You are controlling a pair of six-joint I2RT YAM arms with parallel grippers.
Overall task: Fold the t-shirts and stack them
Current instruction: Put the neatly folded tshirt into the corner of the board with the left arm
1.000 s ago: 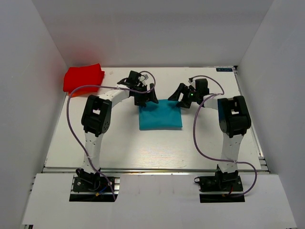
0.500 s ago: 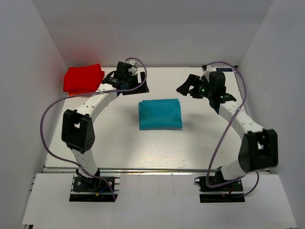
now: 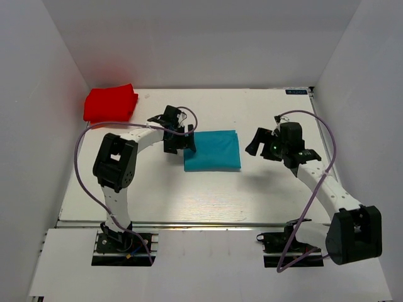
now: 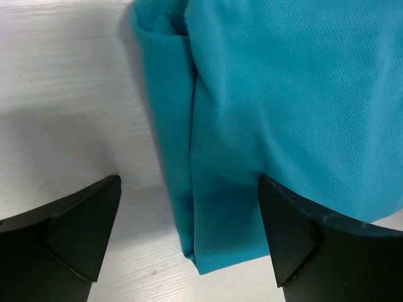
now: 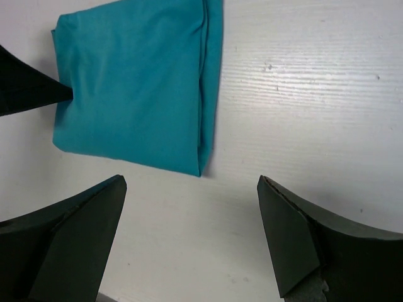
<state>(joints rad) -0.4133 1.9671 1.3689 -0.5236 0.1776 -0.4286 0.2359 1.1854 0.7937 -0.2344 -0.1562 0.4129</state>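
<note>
A teal t-shirt lies folded into a rectangle at the middle of the table. A red t-shirt lies folded in the far left corner. My left gripper hangs open over the teal shirt's left edge. In the left wrist view its jaws straddle a corner of the teal shirt, the right finger above the cloth. To the right of the shirt my right gripper stands open. In the right wrist view only bare table lies between the jaws of this gripper, with the teal shirt ahead.
White walls close the table in on the left, back and right. The left arm's purple cable loops over the left side, and the right arm's cable arcs over the right side. A tip of the left gripper shows in the right wrist view.
The left gripper came forward from behind the teal shirt to its left edge. The right gripper rose and moved off to the right. Both stayed open.
</note>
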